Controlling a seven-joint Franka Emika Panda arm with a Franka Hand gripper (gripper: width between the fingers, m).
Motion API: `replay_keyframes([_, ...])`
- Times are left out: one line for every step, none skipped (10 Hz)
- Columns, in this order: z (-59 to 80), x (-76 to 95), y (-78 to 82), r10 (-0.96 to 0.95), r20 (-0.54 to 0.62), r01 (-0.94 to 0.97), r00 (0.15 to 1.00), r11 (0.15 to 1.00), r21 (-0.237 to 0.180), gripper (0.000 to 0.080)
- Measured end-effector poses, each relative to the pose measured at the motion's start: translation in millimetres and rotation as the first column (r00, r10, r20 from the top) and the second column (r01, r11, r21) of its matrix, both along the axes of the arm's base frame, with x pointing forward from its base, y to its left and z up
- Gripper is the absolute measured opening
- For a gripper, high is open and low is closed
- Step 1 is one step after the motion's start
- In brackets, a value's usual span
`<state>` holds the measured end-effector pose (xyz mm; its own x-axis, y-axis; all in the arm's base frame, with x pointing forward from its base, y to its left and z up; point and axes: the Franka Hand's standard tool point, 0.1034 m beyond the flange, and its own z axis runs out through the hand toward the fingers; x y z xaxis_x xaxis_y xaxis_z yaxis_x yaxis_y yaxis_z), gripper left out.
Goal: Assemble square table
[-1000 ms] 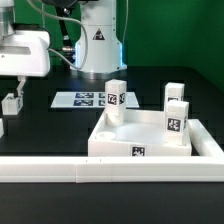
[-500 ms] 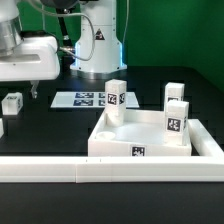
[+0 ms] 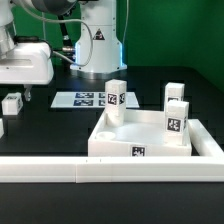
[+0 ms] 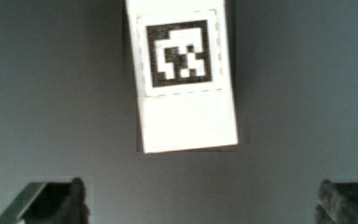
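Note:
The white square tabletop point(image 3: 140, 140) lies rim-up at the exterior view's right, with a tag on its near side. One tagged leg point(image 3: 115, 95) stands at its far left corner. Two more legs point(image 3: 176, 118) stand at its right side. Another short white leg point(image 3: 12, 103) lies on the black table at the exterior view's left. My gripper point(image 3: 24, 95) hangs just above and beside that leg. In the wrist view the lying leg point(image 4: 179, 75) shows tag-up ahead of my gripper point(image 4: 202, 205). The dark fingertips point(image 4: 51, 200) stand wide apart, open, with nothing between them.
The marker board point(image 3: 85, 99) lies flat behind the tabletop, in front of the arm's base point(image 3: 100, 45). The long white L-shaped border wall point(image 3: 100, 168) runs along the near edge and up the right side. A small white piece point(image 3: 1, 128) is cut off at the left edge.
My gripper has come down toward the table beside the lying leg, shifting right and then slightly back left. The jaws stay open; no part has moved.

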<state>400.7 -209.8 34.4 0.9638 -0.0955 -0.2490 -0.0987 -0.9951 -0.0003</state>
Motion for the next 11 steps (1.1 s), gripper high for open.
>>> replay_keyframes([-0.1, -0.1, -0.1, 0.000, 0.000, 0.000, 1.000, 1.000, 0.000, 0.0649])
replay_keyframes([-0.3, -1.0, -1.9, 0.012, -0.004, -0.013, 1.000, 1.000, -0.002, 0.0649])
replay_keyframes([-0.5, -3.7, -8.2, 0.055, -0.017, -0.055, 0.998, 0.998, -0.018, 0.0649])
replay_keyframes([-2.1, -10.6, -7.9, 0.081, -0.028, -0.082, 0.996, 0.997, -0.011, 0.0649])
replay_keyframes([-2.8, -13.6, -7.2, 0.077, -0.038, -0.077, 0.996, 0.997, -0.007, 0.0649])
replay_keyframes([-3.1, -13.0, -5.3, 0.072, -0.039, -0.073, 0.997, 0.997, -0.009, 0.0649])
replay_keyframes([-3.3, -12.5, -5.2, 0.080, -0.038, -0.080, 0.996, 0.997, -0.007, 0.0649])
replay_keyframes([-4.0, -16.2, -1.9, 0.074, -0.078, -0.074, 0.994, 0.997, 0.009, 0.0649])
replay_keyframes([-5.7, -17.2, 0.4, 0.077, -0.152, -0.073, 0.985, 0.997, 0.033, 0.0649])
replay_keyframes([-11.2, -17.3, -3.7, 0.104, -0.203, -0.100, 0.974, 0.995, 0.030, 0.0649])
replay_keyframes([-12.2, -24.8, -4.5, 0.109, -0.292, -0.096, 0.950, 0.994, 0.059, 0.0649])
